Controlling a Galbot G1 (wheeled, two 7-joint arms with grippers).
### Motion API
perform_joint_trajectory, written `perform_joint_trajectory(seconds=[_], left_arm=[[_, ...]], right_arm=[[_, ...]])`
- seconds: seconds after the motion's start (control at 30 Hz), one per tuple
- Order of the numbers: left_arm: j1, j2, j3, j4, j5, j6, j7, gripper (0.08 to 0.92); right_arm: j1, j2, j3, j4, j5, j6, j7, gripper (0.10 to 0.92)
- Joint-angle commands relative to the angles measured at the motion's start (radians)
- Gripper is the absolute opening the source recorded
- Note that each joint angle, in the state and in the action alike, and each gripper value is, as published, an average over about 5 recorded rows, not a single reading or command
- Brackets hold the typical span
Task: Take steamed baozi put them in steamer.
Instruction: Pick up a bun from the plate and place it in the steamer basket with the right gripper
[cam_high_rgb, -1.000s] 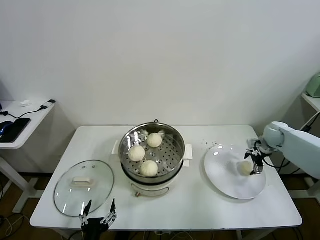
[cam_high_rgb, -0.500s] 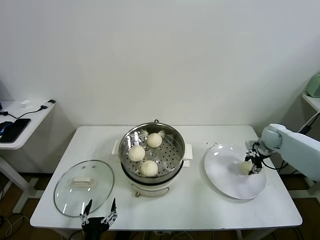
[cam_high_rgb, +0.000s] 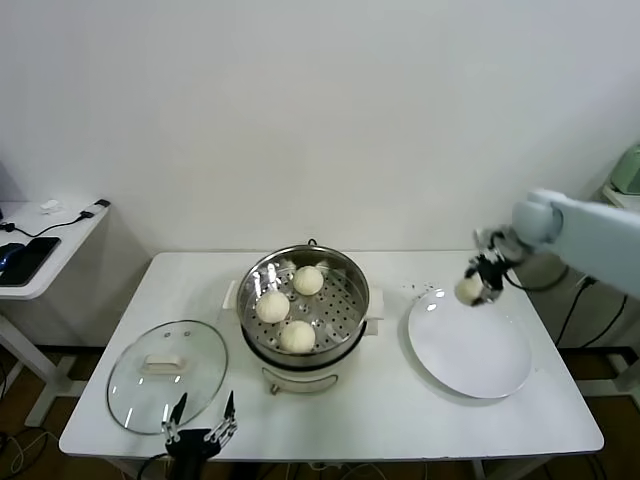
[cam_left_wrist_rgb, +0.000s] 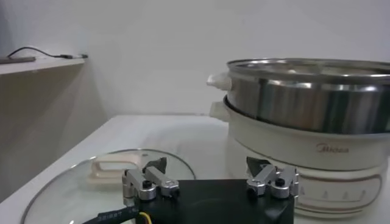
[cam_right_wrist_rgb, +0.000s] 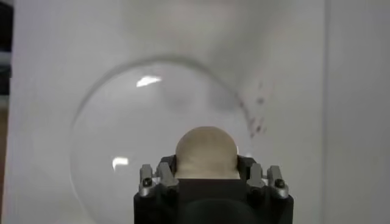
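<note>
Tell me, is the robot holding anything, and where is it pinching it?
Yes. The right pincer holds one steamed baozi by its sides, lifted above the white plate. The left pincer is open and holds nothing.

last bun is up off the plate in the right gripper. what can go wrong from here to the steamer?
1. The right gripper holds the fourth baozi by its sides, in the air above the plate; a soft bun may slip out on the way.
2. Three baozi already lie in the steamer; only the right part of the tray is bare, so a poor drop may land on one.
3. The raised steel rim could catch the bun.
</note>
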Motion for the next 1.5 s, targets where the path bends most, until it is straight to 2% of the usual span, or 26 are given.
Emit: perform_joint_trajectory(seconds=[0.03,0.23,0.47,0.8,1.27,1.37,1.5], left_arm=[[-0.010,0.005,0.013,0.000,0.000,0.003,0.003,0.823],[-0.018,0.004,0.020,0.000,-0.004,0.002,0.003,0.823],[-0.023,0.004,0.017,0.000,-0.006,0.002,0.005,0.823],[-0.030,0.003,0.017,0.014,-0.007,0.000,0.005,0.823],[-0.032,0.005,0.015,0.012,-0.008,0.002,0.006,0.823],[-0.032,0.005,0.015,0.011,-0.008,0.002,0.006,0.823],[-0.031,0.006,0.012,0.007,-0.009,0.003,0.006,0.823]], right_arm=[[0.537,0.226,-0.291,0.297,0.522,-0.120,0.031,0.651],[0.450,0.406,-0.188,0.299,0.617,-0.201,0.119,0.646],[0.234,0.528,-0.141,0.231,0.580,-0.258,0.209,0.645],[0.041,0.534,-0.113,0.128,0.437,-0.295,0.265,0.649],[-0.020,0.510,-0.088,0.096,0.372,-0.296,0.282,0.654],[-0.021,0.507,-0.078,0.093,0.376,-0.288,0.282,0.687],[-0.012,0.496,-0.060,0.090,0.387,-0.259,0.260,0.781]])
